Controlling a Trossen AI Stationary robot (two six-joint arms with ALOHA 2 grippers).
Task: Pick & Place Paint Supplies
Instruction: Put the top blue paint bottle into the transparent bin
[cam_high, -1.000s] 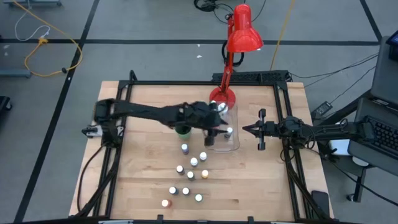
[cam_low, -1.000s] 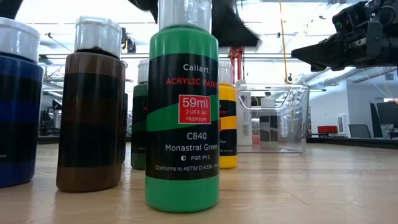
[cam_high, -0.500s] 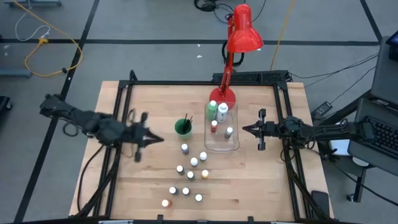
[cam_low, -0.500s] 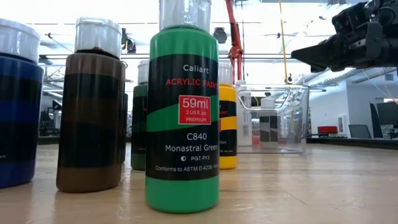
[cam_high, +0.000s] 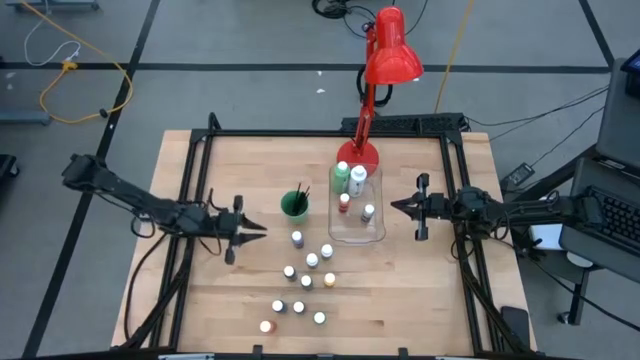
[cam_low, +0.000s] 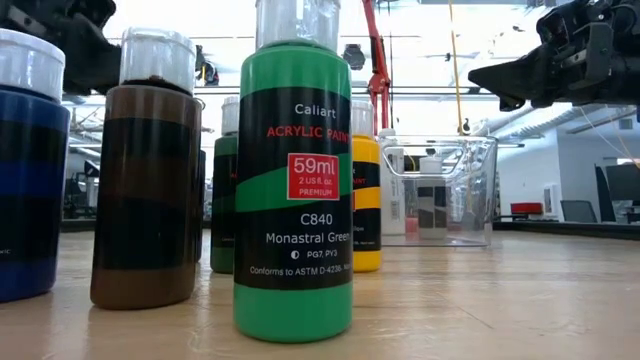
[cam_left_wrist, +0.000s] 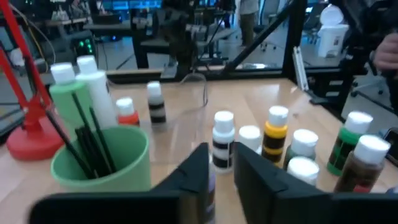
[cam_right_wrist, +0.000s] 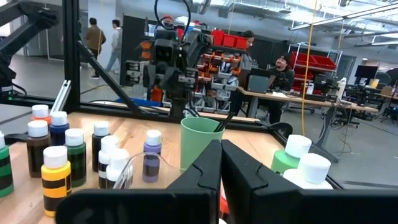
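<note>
Several small white-capped paint bottles (cam_high: 306, 282) stand upright on their bases in a loose cluster at the table's middle and near side. The clear bin (cam_high: 375, 232) holds a larger green bottle (cam_high: 340, 176), a white one (cam_high: 357, 184) and two small ones. Left of the bin, dark brushes (cam_left_wrist: 87, 140) stand in the green cup (cam_high: 294, 205). My left gripper (cam_high: 262, 230) hovers left of the cluster, pointing level toward it, open by a narrow gap and holding nothing. My right gripper (cam_high: 392, 207) waits shut, right of the bin.
A red desk lamp (cam_high: 392, 50) stands on its round base (cam_high: 358, 155) just beyond the bin. A black frame (cam_high: 300, 134) runs around the wooden tabletop. Bare wood lies between my left gripper and the cluster, and along the table's right side.
My left gripper has drawn back from over the bin toward the table's left edge, sinking lower, and now points level at the bottle cluster. The bottles, cup and bin have kept their places.
</note>
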